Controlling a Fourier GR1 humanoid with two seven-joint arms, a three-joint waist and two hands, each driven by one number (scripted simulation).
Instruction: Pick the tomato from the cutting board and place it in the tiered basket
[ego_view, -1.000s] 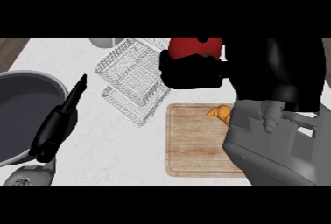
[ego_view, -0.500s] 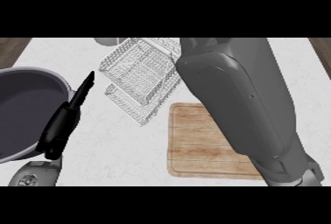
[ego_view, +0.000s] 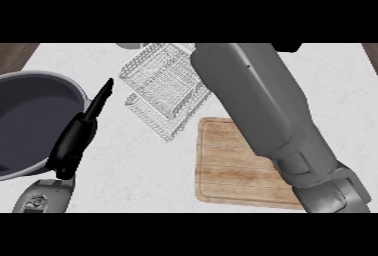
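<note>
- Looking down on a white, faintly speckled stone counter (ego_view: 148, 170), with a strip of brown wood at each top corner.
- One rectangular cutting board of pale wood (ego_view: 232, 170) with rounded corners and visible grain lines sits right of centre. What shows of its top is bare; the right part is covered by the arm.
- One tiered basket of thin silvery wire mesh (ego_view: 159, 82) sits just up and left of the board, two stepped trays with see-through grids. Nothing visible in either tier.
- One big round dark grey metal pot (ego_view: 29, 125) with a smooth lighter rim is at the left edge, cut off by the frame. Its inside looks dark and I see nothing in it.
- Two arms: the right grey forearm (ego_view: 266, 115), smooth and blocky, runs from the lower right up past the basket's right side. Its hand is out of the frame, so can't tell about its fingers.
- Black left hand (ego_view: 77, 137) sits by the pot's rim, fingers straight and pointing up, holding nothing.
- Tomato isn't visible anywhere, so can't tell where it is.
</note>
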